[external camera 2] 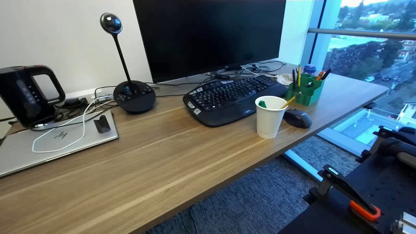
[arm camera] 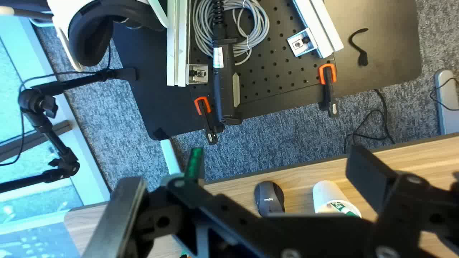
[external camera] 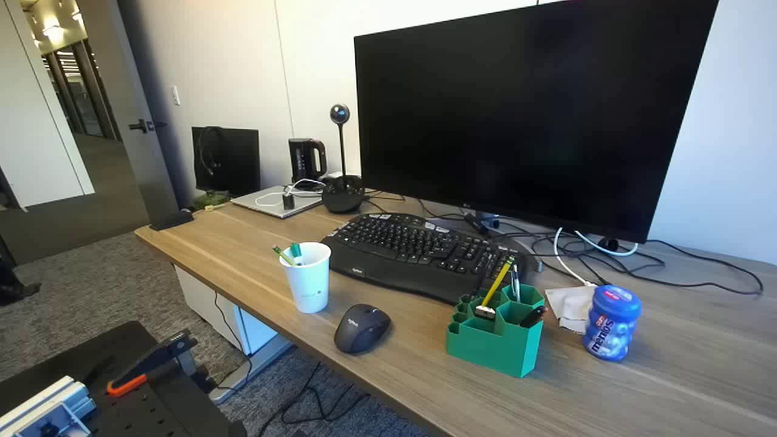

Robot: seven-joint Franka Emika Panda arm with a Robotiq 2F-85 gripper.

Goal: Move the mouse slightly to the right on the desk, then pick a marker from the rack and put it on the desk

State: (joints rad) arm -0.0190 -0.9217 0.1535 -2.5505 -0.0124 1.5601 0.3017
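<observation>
Only the wrist view shows the gripper (arm camera: pixel 277 161), released, its jaws wide apart. The mouse (arm camera: pixel 269 199), reading "logitech" there, sits on the surface (external camera: pixel 680 376) between the white cup (external camera: pixel 308 284), holding a pencil (external camera 2: pixel 289 102) and something green (external camera 2: pixel 262 104), and the green rack (external camera: pixel 491 349), holding a yellow pencil (external camera: pixel 498 283) and a dark marker (external camera: pixel 534 315). In an exterior view, "mentos" is legible on a blue jar (external camera: pixel 612 325).

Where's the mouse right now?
In an exterior view, the mouse lies on the desk near its front edge, between the white cup at left and the green rack at right.
</observation>
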